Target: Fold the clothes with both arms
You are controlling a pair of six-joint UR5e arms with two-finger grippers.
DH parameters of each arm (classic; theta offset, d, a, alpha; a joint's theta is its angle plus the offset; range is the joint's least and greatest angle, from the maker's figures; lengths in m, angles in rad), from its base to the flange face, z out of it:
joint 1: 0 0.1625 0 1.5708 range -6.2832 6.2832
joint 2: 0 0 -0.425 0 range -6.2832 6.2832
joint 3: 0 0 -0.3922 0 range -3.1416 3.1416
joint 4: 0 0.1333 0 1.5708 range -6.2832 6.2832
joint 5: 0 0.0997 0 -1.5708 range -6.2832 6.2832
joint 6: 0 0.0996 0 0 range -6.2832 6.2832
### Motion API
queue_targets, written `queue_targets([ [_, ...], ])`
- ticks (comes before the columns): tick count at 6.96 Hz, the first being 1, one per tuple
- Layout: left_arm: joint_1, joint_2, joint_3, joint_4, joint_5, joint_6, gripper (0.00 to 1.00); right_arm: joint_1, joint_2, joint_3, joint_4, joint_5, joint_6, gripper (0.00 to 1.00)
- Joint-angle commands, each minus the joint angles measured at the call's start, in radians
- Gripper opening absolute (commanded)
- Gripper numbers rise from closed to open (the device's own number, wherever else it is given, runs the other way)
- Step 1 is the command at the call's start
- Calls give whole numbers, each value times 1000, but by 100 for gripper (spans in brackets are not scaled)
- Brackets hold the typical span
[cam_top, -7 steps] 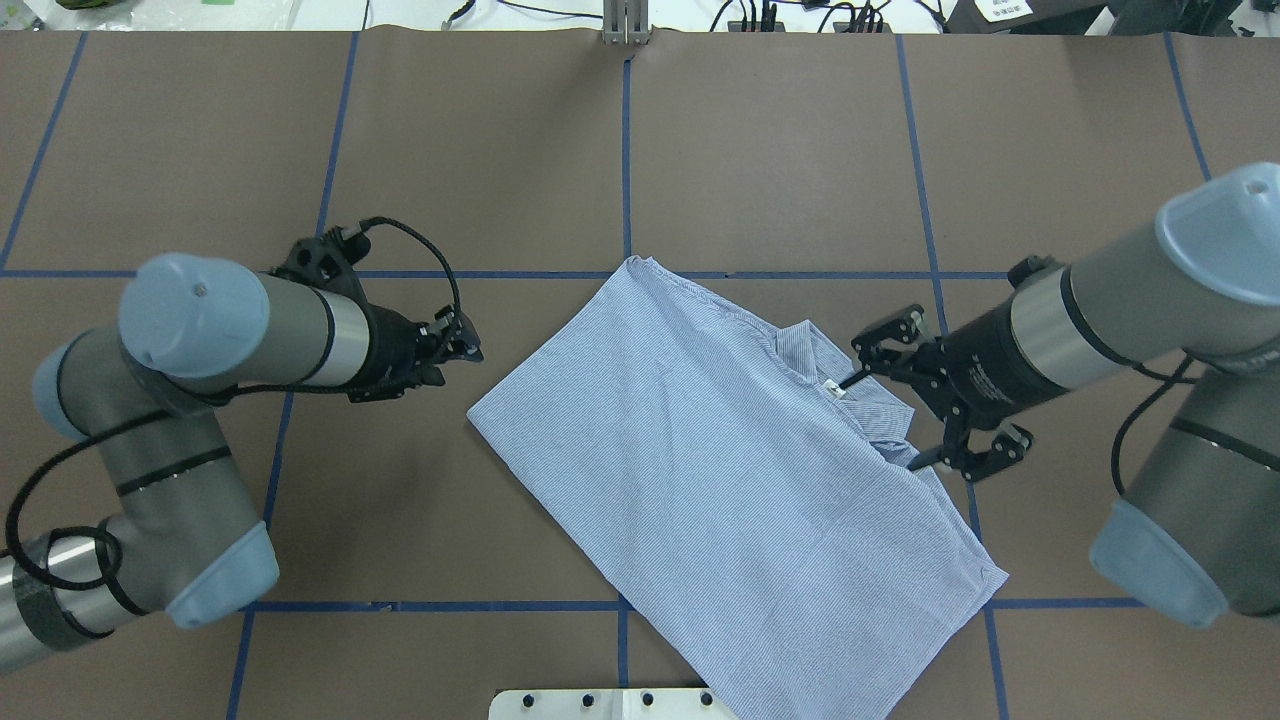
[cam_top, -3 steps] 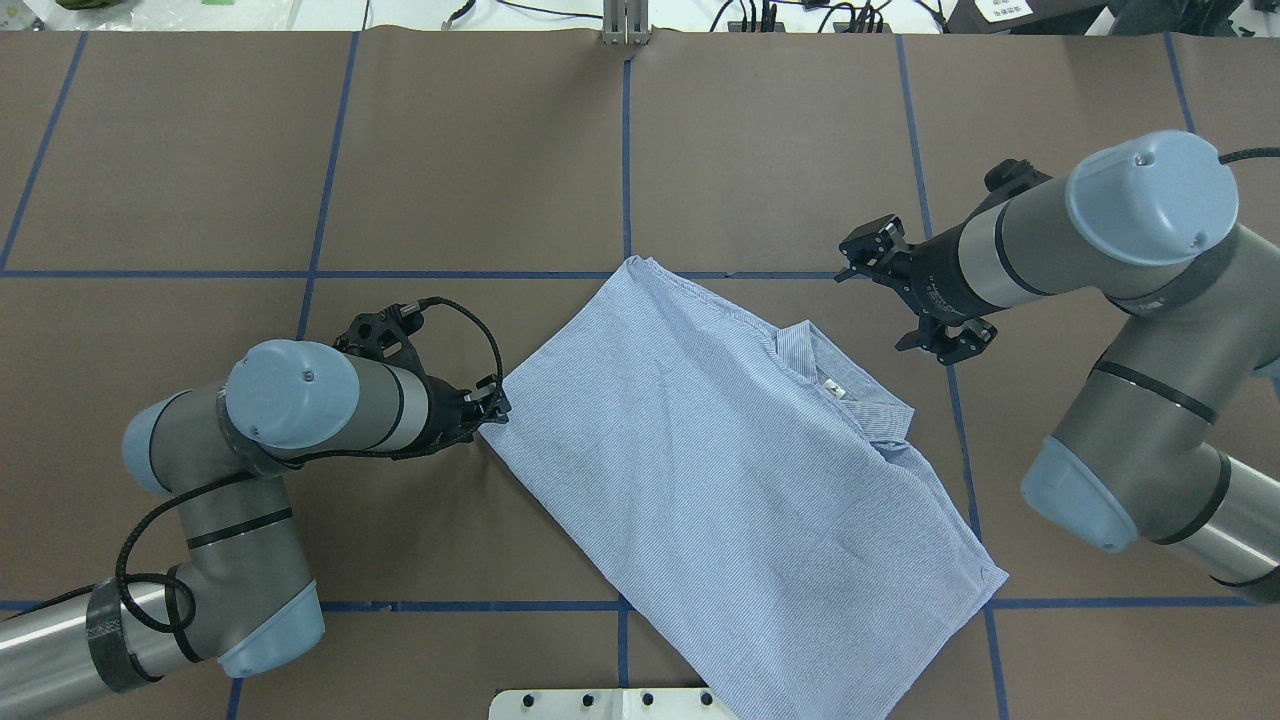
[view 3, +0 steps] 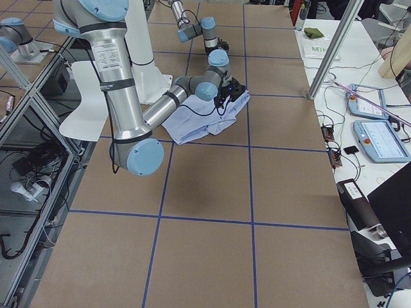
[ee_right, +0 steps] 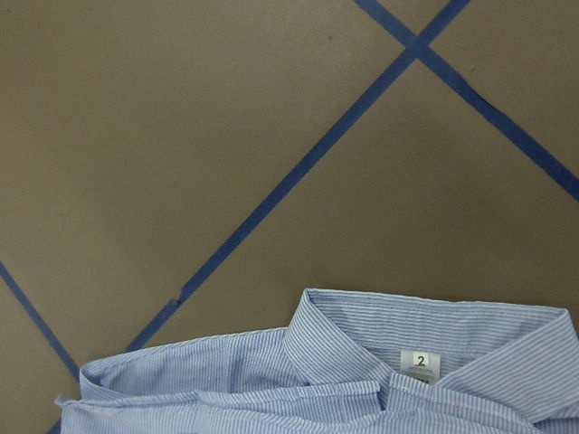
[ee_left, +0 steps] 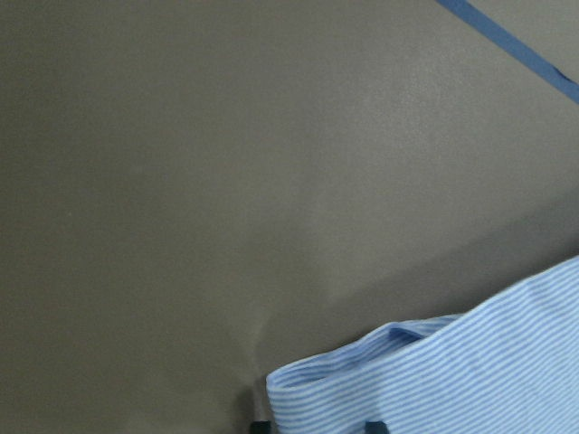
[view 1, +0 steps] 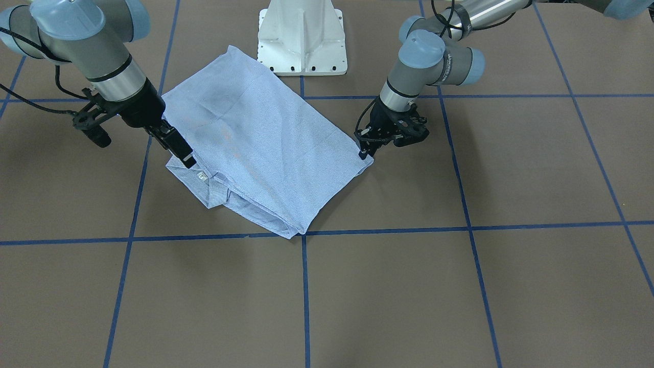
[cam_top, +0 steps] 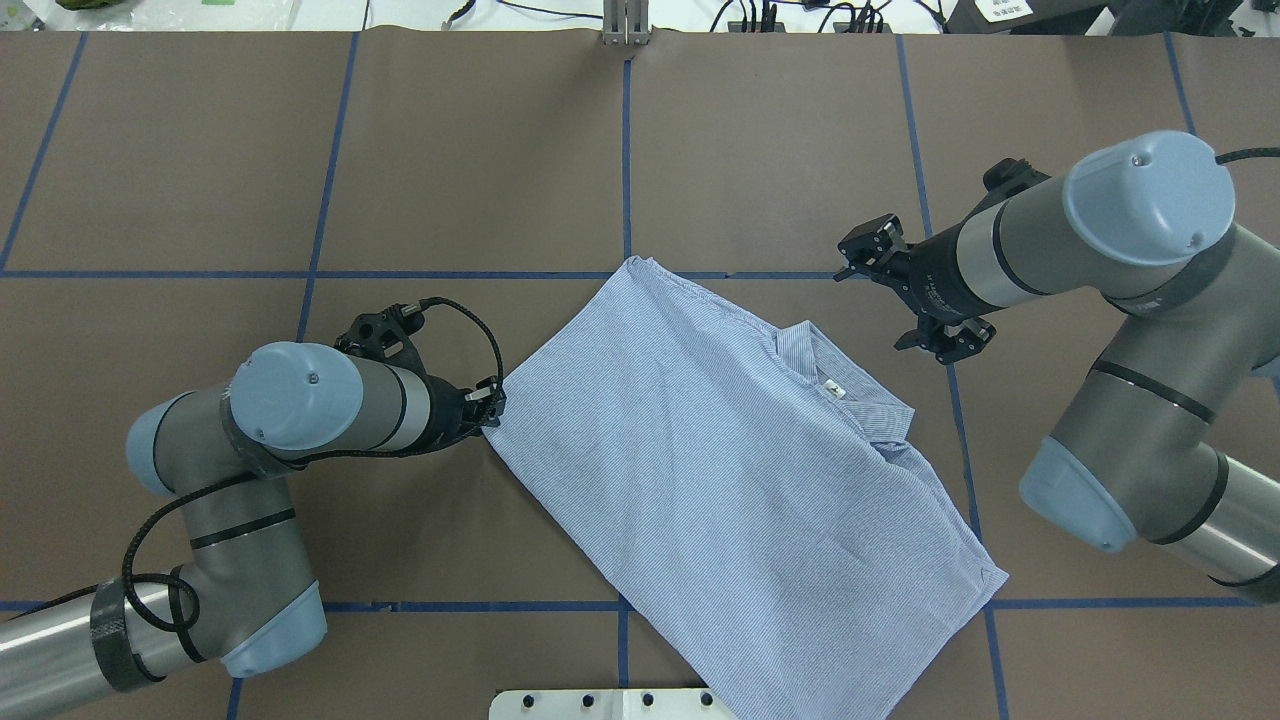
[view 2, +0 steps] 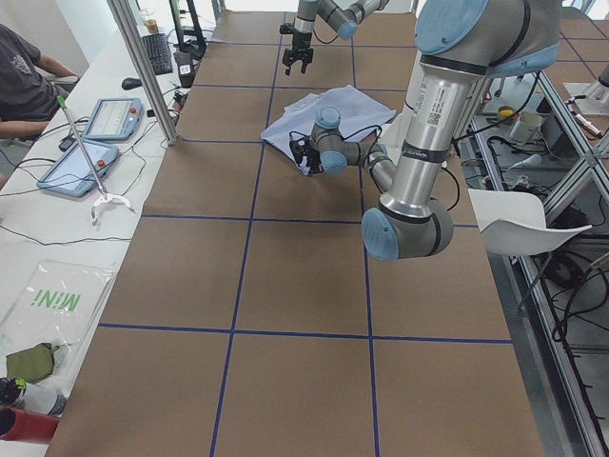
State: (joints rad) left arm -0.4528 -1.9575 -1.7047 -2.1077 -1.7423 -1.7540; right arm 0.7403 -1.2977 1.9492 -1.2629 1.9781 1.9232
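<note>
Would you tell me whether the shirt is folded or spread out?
Folded: the shirt lies as a compact rectangle, no sleeves showing, with layers stacked beside the collar.

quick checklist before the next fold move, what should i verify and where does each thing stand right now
1. Left claw at the shirt's corner: ok. The corner sits between the tips in the left wrist view.
2. Left claw shut on the cloth: not yet; cannot tell whether it is closing.
3. Right claw open: ok. Its jaws are spread wide.
4. Right claw holding the shirt: not ok. It hangs beside the collar, gripping nothing.
5. Collar and neck label in the right wrist view: ok.
</note>
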Motion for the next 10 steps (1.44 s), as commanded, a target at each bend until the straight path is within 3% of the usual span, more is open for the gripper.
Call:
queue_targets([
  [1,-12,-9,11,0,18,23,0,-6,-5,-1,-1,-1,-1,100],
  [3,-107,-21,28,-2,15,159,0,-7,-3,-1,-1,-1,-1,100],
  [4,-182,-87,102,-5,14,219,0,-7,-5,1,-1,-1,-1,100],
  [6,-289,-296,369,-27,14,261,0,-10,-3,1,-1,-2,0,100],
  [7,-322,-376,510,-102,14,289,0,-16,1,-1,-1,-4,0,100],
  [8,-337,-424,627,-198,14,303,6,-45,5,1,2,-27,2,100],
  [9,-354,-422,617,-201,7,345,46,-106,20,5,7,-88,8,100],
  [10,-357,-414,572,-190,-2,347,52,-180,53,5,2,-185,14,100],
])
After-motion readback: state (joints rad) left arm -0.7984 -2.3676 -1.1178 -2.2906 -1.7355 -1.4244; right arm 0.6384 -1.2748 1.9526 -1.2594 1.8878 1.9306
